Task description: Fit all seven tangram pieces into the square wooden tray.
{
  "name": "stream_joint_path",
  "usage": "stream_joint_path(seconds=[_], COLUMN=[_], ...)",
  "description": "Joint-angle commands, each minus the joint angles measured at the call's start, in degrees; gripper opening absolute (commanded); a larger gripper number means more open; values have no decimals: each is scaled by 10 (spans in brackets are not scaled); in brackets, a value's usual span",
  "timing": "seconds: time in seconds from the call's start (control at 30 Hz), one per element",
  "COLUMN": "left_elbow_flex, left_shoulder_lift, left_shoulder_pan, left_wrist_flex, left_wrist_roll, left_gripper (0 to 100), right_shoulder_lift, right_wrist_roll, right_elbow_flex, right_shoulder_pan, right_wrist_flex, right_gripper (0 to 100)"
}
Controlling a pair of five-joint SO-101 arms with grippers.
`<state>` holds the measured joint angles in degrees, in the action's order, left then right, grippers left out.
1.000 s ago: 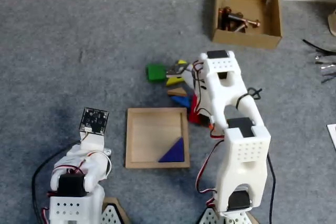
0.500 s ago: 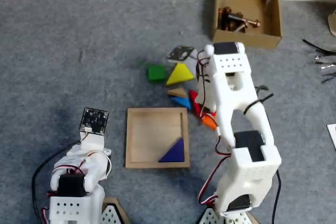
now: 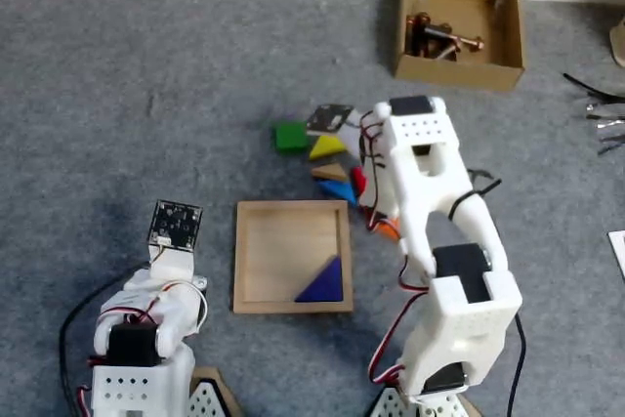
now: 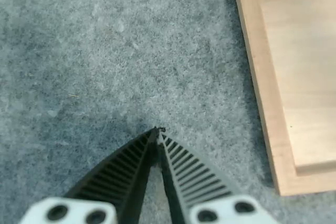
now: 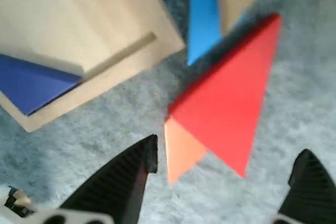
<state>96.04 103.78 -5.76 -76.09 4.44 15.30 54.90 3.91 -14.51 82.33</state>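
Hanging wide above the red triangle [image 5: 231,108], the right pincer [image 5: 226,156] looks poised to grasp it for the tray [image 5: 131,61]; the left pincer [image 4: 157,132] idles pinched together

The square wooden tray [image 3: 240,256] lies flat, holding one dark blue triangle [image 3: 325,283] flat in its near right corner. The other pieces lie loose just past the tray's far right corner. A green square [image 3: 290,136] sits beside a yellow triangle [image 3: 327,146]. Nearer the tray are a tan triangle [image 3: 329,172] and a light blue piece [image 3: 339,189]. A red triangle [image 5: 231,95] touches an orange piece [image 5: 181,153].
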Motion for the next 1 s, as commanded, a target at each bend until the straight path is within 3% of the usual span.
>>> stream_joint_path(seconds=[0.0, 0.43, 0.7, 0.97], left_elbow_flex=[11, 11, 11, 11], left_shoulder_lift=[4, 4, 4, 4], left_shoulder_pan=[7, 7, 7, 7], left_wrist_flex=[-3, -3, -3, -3], left_wrist_roll=[2, 2, 2, 2], left_gripper=[6, 6, 6, 6], right_shoulder_lift=[-34, -33, -34, -37], right_wrist_roll=[8, 10, 10, 6], right_elbow_flex=[7, 115, 124, 123], right_shoulder_pan=[-14, -38, -22, -17], right_wrist_flex=[-29, -175, -168, -167], right_gripper=[373, 372, 293, 289])
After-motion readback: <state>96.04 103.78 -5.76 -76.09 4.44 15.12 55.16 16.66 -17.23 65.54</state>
